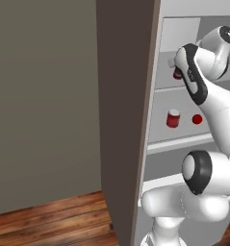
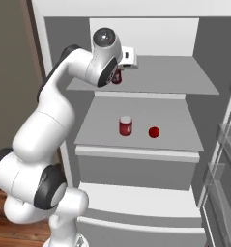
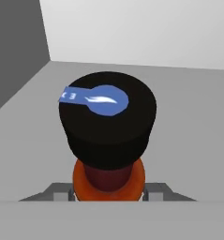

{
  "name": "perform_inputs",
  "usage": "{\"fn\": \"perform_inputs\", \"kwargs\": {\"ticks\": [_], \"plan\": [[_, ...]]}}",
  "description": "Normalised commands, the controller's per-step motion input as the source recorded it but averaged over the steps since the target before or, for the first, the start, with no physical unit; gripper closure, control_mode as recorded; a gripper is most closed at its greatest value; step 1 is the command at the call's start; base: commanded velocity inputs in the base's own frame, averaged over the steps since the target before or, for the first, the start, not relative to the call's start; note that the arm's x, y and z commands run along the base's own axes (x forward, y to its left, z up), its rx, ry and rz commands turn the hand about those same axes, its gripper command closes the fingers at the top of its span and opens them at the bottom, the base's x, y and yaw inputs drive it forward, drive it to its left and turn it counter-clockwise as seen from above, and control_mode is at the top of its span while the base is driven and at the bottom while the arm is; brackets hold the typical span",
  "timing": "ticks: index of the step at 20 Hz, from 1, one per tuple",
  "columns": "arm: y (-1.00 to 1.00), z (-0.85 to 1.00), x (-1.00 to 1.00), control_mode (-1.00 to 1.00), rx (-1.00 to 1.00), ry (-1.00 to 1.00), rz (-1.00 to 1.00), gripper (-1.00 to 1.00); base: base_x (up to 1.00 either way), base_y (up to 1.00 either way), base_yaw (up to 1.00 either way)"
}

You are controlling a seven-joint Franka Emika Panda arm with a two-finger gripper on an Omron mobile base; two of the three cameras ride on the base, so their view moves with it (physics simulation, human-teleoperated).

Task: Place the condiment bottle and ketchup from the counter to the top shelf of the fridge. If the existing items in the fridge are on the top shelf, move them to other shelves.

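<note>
My gripper (image 3: 108,192) is shut on the condiment bottle (image 3: 108,123), a dark red bottle with a black cap; one finger (image 3: 62,192) shows on each side of its shoulder. In the right base view the bottle (image 2: 116,77) hangs under the hand at the left part of the fridge's top shelf (image 2: 175,79); whether it touches the plate I cannot tell. It also shows behind the arm as the condiment bottle (image 1: 177,74). The existing items, a short red jar (image 2: 125,126) and a small red ball (image 2: 154,132), stand on the shelf below. The ketchup and the counter are out of view.
The open fridge door with its clear bins (image 2: 224,159) stands at the right. A white drawer front (image 2: 136,169) lies under the second shelf. A tall brown panel (image 1: 126,120) rises left of the fridge. The top shelf has free room to the right of the bottle.
</note>
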Motion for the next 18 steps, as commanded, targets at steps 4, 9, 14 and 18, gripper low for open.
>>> {"fn": "perform_inputs", "kwargs": {"ticks": [4,9,14,18], "plan": [[0.00,-0.04,0.38,-1.00,0.00,0.00,0.00,1.00,0.00,0.00,0.00],[0.00,-0.10,0.34,-1.00,0.00,0.00,0.00,1.00,0.00,0.00,0.00],[0.00,-0.37,0.09,-1.00,0.00,0.00,0.00,1.00,0.00,0.00,0.00],[0.00,-0.21,0.12,-1.00,0.00,-0.01,0.00,-1.00,0.00,0.00,0.00]]}}
